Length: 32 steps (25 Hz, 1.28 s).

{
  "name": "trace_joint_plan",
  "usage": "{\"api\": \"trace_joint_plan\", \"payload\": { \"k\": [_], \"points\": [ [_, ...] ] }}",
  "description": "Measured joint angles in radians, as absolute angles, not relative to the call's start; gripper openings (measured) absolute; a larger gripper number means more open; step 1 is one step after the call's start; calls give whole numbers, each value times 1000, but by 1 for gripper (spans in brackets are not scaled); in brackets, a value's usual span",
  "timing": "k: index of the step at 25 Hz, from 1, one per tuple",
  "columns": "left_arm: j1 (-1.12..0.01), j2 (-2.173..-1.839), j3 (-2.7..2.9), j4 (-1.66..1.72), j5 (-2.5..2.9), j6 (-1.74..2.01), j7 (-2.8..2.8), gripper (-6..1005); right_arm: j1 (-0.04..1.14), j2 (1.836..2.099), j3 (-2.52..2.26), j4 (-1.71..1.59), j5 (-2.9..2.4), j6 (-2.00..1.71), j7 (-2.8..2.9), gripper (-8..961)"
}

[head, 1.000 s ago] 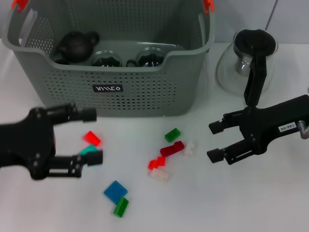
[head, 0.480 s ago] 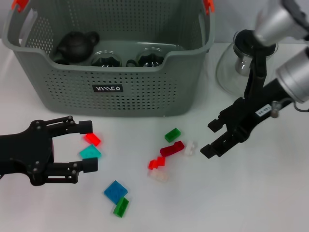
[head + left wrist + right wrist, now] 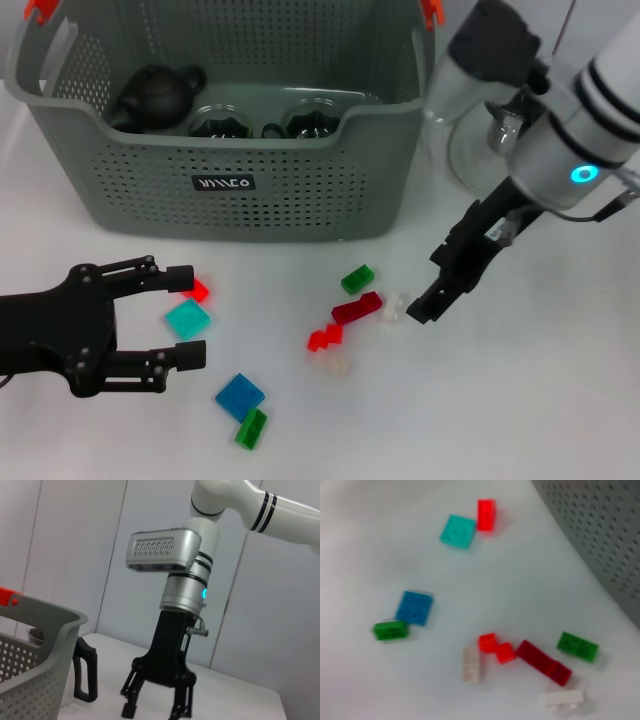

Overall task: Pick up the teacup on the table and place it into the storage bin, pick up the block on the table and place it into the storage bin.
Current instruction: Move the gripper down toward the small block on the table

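Observation:
The grey-green storage bin (image 3: pixel 230 190) stands at the back and holds a dark teapot (image 3: pixel 157 92) and two dark teacups (image 3: pixel 221 122). No teacup shows on the table. Loose blocks lie in front of the bin. A teal block (image 3: pixel 187 320) rests on the table between the wide-apart fingers of my open left gripper (image 3: pixel 185 315), with a red block (image 3: pixel 197 291) by its upper finger. My right gripper (image 3: pixel 432 290) points down, open, just right of a white block (image 3: pixel 395 305). The left wrist view also shows the right gripper (image 3: pixel 152 712) open.
More blocks on the table: green (image 3: pixel 357 278), dark red (image 3: pixel 357 307), red (image 3: pixel 323 337), pale (image 3: pixel 332 363), blue (image 3: pixel 239 395), green (image 3: pixel 251 429). The right wrist view shows the same scatter around the dark red block (image 3: pixel 543 662). A glass pitcher (image 3: pixel 470 150) stands behind my right arm.
My right arm has swung from lying level to pointing down and has shifted left toward the white block. My left gripper has come down slightly, leaving the teal block between its fingers.

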<state>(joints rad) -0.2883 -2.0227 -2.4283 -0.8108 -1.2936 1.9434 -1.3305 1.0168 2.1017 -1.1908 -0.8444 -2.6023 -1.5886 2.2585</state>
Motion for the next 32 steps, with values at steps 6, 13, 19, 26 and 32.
{"api": "trace_joint_plan", "payload": {
  "k": [6,13,19,26,32],
  "points": [
    [-306,-2017,-2428,-777,-1293,1942,-1315,859,1050,2106,-1331,-746,-2538,-1464,2313,911],
    [-321,-2008,-2428,-737,-1293,1939,-1295,859,1065,2110,-1472,-699,-2523,-1366,2387,798],
    [-326,-2008,-2426,-711,-1293,1918,-1280,860,1060,2111,-1544,-696,-2517,-1301,2419,803],
    [-327,-2008,-2422,-707,-1293,1914,-1278,860,1065,2112,-1625,-678,-2464,-1234,2422,781],
    [-327,-2008,-2426,-707,-1293,1914,-1278,859,1061,2112,-1678,-676,-2445,-1205,2423,763]
  ]
}}
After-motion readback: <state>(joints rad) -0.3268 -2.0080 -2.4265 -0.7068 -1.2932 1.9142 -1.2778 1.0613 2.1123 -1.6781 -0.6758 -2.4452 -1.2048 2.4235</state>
